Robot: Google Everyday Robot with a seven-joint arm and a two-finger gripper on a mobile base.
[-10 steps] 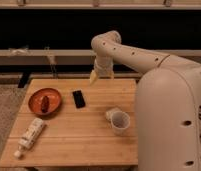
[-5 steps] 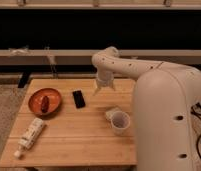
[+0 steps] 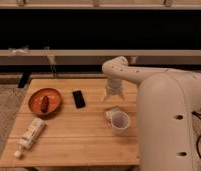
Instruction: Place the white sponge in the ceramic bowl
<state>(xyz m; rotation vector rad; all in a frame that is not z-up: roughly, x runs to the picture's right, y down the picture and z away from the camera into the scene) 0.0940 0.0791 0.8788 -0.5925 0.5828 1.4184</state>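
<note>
We see the white two-finger gripper [image 3: 114, 97] hanging low over the light wooden table [image 3: 84, 147], spread open and holding nothing. It has come down and over toward the round white cup [image 3: 120, 123] since a moment ago. The small white sponge [image 3: 112, 111] lies just below it, touching the cup. The round orange-brown ceramic bowl [image 3: 37, 96] sits well apart, past the flat black phone [image 3: 78, 99]. We think the grab comes next.

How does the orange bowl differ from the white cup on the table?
The ceramic bowl is orange-brown, wide and shallow; the white cup is narrower and deeper. The bowl holds a reddish item; the cup looks empty. Both are round and upright. The gripper hangs just behind the cup.
</note>
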